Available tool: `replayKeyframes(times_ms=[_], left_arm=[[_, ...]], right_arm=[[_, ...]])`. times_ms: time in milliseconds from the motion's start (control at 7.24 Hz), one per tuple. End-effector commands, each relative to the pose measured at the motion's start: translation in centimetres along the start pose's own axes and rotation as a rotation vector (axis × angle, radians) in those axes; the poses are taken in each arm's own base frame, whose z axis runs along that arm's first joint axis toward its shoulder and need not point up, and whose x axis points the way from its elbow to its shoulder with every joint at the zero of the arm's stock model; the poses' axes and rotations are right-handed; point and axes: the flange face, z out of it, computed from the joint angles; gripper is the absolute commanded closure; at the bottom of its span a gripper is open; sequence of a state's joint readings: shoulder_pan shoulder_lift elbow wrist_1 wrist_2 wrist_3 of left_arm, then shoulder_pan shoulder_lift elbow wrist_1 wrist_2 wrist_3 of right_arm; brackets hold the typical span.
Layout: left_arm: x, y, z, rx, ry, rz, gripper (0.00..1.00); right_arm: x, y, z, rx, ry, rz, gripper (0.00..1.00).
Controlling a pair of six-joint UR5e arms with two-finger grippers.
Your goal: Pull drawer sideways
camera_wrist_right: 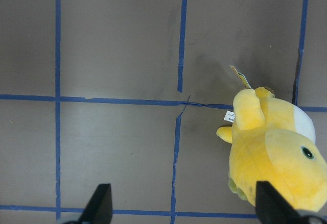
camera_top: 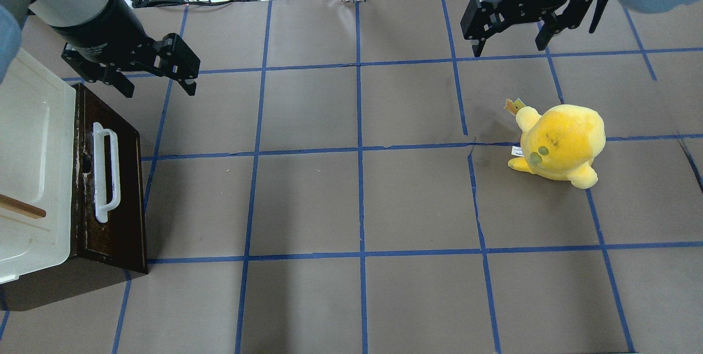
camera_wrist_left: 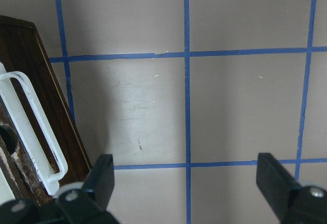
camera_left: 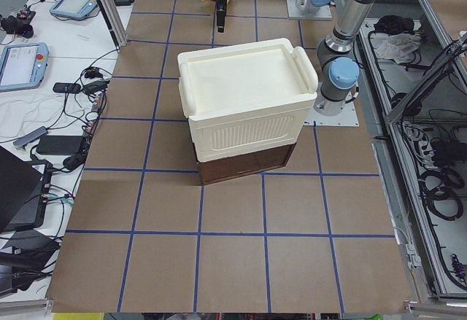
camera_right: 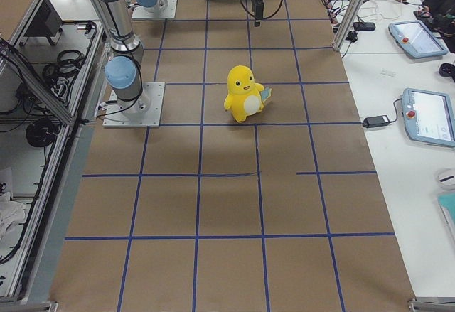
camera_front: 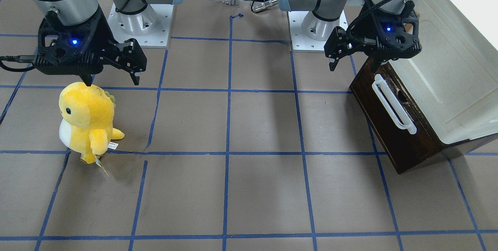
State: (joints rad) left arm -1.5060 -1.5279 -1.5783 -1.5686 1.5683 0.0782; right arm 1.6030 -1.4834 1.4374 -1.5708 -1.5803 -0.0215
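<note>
The drawer point(camera_top: 120, 200) has a dark brown front and a long white bar handle point(camera_top: 104, 174). It sits pushed in under the cream-white cabinet point(camera_top: 30, 145) at the left table edge, with its interior hidden. It also shows in the front-facing view point(camera_front: 389, 126) and the left wrist view point(camera_wrist_left: 48, 106). My left gripper point(camera_top: 159, 89) is open and empty. It hovers above the table just off one end of the drawer front, apart from the handle. My right gripper point(camera_top: 508, 49) is open and empty, far across the table.
A yellow plush toy point(camera_top: 560, 142) stands on the right half of the table, near my right gripper point(camera_front: 113, 81). A wooden stick point(camera_top: 22, 207) is inside the cabinet's open upper part. The brown table surface carries a blue tape grid point(camera_top: 360, 148).
</note>
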Motion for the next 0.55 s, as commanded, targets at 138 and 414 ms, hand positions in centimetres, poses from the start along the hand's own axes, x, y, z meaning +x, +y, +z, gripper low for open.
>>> replayKeyframes(times_ms=[138,414], left_arm=[[-0.2,0.07,0.16,-0.004,-0.001,-0.004,0.0],[-0.29,-0.4,0.34,-0.004,0.002,-0.007,0.0]], right_arm=[[0.0,0.0,0.0,0.0,0.0,0.0,0.0],[0.01,0.0,0.0,0.0,0.001,0.0,0.0]])
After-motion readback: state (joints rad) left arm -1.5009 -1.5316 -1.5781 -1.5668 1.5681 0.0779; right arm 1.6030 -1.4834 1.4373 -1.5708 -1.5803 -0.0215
